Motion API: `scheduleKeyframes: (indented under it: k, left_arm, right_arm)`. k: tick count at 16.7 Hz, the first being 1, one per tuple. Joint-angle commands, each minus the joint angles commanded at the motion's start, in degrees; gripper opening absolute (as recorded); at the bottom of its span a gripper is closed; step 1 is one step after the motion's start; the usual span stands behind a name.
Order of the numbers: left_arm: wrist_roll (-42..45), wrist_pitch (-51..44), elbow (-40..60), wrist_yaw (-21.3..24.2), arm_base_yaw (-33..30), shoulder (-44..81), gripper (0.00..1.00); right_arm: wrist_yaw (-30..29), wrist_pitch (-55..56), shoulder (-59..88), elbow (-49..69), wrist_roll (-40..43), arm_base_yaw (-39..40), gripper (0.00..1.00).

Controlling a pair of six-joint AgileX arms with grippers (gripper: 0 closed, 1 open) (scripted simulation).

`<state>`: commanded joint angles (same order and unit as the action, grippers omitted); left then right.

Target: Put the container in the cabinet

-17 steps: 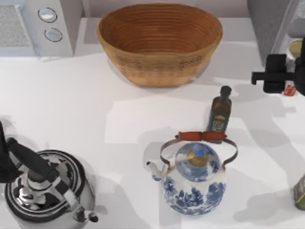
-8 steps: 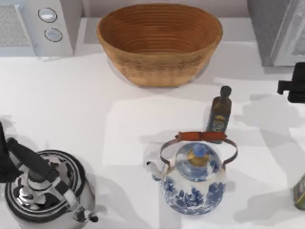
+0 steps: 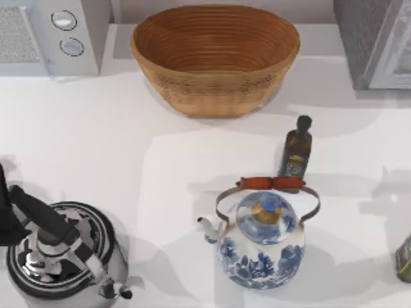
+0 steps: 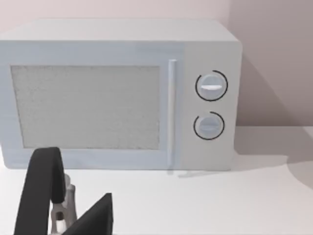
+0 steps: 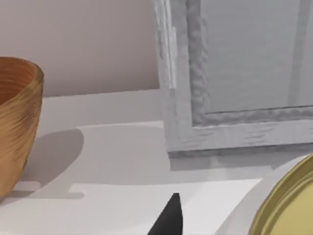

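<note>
The container (image 5: 293, 205) sits before the closed cabinet (image 5: 234, 73) — right claw's grip unclear.

bright, even light falls on the white counter (image 3: 96, 128), and soft grey shadows spread beside the basket (image 3: 215, 58), the bottle (image 3: 297, 153) and the blue-and-white kettle (image 3: 260, 240). highlights glint on the chrome kettle (image 3: 61, 256). all views are crisp.

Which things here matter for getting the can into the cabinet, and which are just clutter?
Job: can, cabinet.
Clutter: basket, microwave, oil bottle, teapot, kettle.
</note>
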<state>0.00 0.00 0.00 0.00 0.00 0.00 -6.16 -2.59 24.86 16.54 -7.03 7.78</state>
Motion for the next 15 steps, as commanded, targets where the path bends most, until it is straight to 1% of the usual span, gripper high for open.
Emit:
scheduleKeyframes:
  k: [4,7,15]
  left_arm:
    - [0.0,0.0,0.0,0.0,0.0,0.0,1.00]
    - [0.0,0.0,0.0,0.0,0.0,0.0,1.00]
    - [0.0,0.0,0.0,0.0,0.0,0.0,1.00]
  right_arm:
    - [3.9,1.7,-16.8,-10.6,4.0,-4.8,0.00]
    - [5.8,2.5,-23.5,-15.5,6.4,-7.2,0.00]
    - [5.9,2.2,-23.9,-15.8,7.0,-7.6,0.00]
